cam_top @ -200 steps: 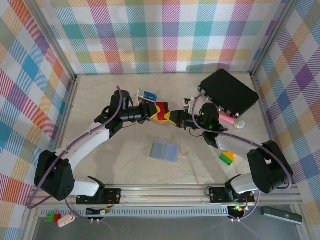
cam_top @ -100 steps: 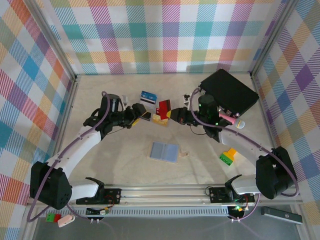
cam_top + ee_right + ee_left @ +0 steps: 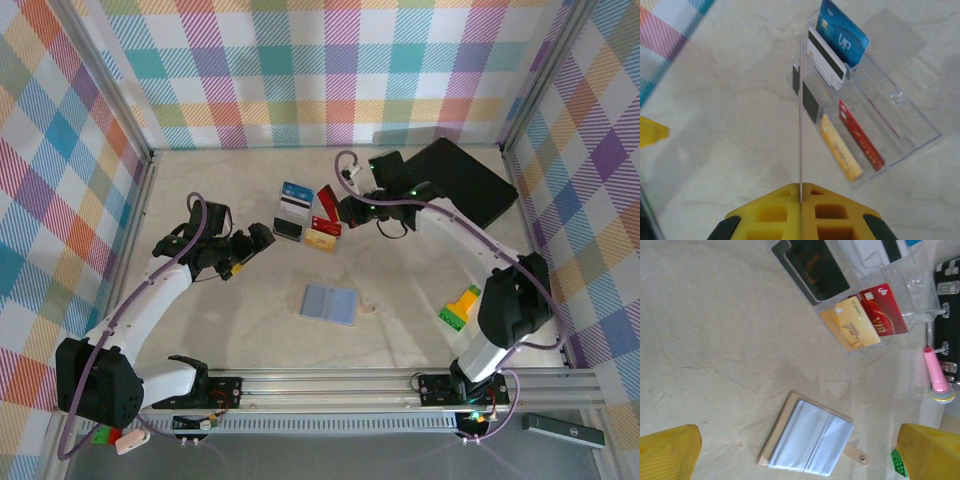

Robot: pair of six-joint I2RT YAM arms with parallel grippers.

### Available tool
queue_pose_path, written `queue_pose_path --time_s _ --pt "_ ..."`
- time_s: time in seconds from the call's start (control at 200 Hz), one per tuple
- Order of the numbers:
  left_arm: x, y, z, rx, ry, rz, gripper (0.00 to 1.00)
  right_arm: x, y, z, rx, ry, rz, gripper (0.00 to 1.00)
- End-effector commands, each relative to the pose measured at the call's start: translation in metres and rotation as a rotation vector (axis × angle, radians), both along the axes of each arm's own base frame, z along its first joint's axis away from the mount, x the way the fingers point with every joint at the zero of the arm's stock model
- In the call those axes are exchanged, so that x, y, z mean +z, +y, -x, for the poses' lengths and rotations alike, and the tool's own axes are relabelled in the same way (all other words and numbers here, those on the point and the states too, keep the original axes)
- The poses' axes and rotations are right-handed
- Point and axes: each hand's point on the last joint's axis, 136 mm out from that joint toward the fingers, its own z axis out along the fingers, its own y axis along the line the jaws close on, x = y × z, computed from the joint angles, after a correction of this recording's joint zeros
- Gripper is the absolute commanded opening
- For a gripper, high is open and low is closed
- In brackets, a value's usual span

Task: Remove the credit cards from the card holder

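The clear tray served as the reference for everything else on the table. High up at its right side, the right gripper was clenched on a thin card. It held the card upright and edge-on to its own camera, so the card's face could not be read there. That vertical hold appeared to suit the tray's narrow slots, which take cards standing on edge.

Several cards already stood in the tray. A blue card and the white card with its dark stripe were at the far end. A dark card sat beside them. The yellow-gold card and a red card leaned side by side at the near end.

The left gripper hung to the left of the tray, apart from it. Its fingers were spread fully and held nothing, which left the space over the tray free for the other arm.

The card holder lay flat and unfolded on the table, nearer the arms' bases than the tray and well apart from it. Neither gripper was touching it. From the left wrist its pale sleeves looked empty, so the extraction itself seemed finished. The card in the right fingers was probably the last one to be set down. A black case sat beyond the tray to the right, and it played no part.
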Motion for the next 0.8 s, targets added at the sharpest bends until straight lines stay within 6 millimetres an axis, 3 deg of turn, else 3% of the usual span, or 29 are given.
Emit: queue_pose_path --time_s 0.0,0.31,0.57,0.795 --pt "-0.002 0.007 0.007 -0.011 0.024 -0.034 1.00 -0.011 0.003 0.006 0.167 -0.088 0.179 0.00" --pt "-0.007 0.005 0.008 -0.024 0.051 -0.035 1.00 -0.050 0.019 -0.012 0.361 -0.178 0.425 0.00" --pt "-0.013 0.004 0.008 -0.032 0.071 -0.039 1.00 -0.080 0.014 -0.032 0.391 -0.184 0.559 0.00" --pt "-0.019 0.001 0.006 -0.034 0.085 -0.027 1.00 -0.091 0.012 -0.041 0.386 -0.187 0.605 0.00"
